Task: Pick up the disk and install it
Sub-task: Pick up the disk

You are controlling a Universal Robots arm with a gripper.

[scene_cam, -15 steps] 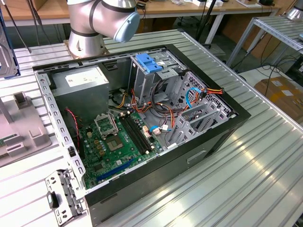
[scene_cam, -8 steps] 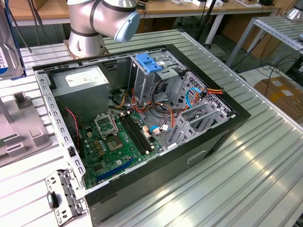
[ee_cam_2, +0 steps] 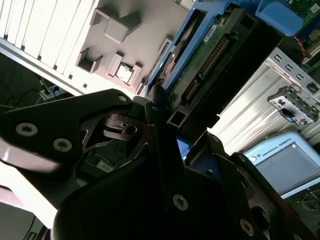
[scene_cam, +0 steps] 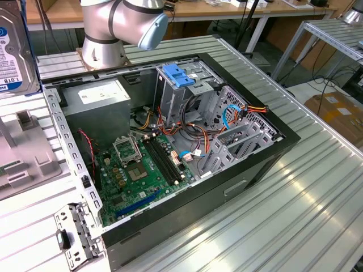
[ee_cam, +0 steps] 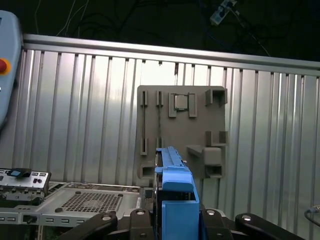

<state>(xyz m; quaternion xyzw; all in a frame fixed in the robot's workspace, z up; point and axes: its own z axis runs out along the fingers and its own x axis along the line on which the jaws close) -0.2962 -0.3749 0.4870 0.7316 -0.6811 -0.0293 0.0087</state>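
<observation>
Exterior view's left edge cuts off disk, pt of label lost. Top edge crops arm. In first wrist view disk's near end sits hidden btwn gripper links; contact pts can't be seen. Motherboard chips too small to tell apart

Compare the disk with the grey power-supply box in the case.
The disk is thin and flat, the power-supply box deep and blocky. The disk is upright outside the computer case; the box sits inside it. The disk's label has a blue band; the box's sticker is white. Both are grey metal.
</observation>
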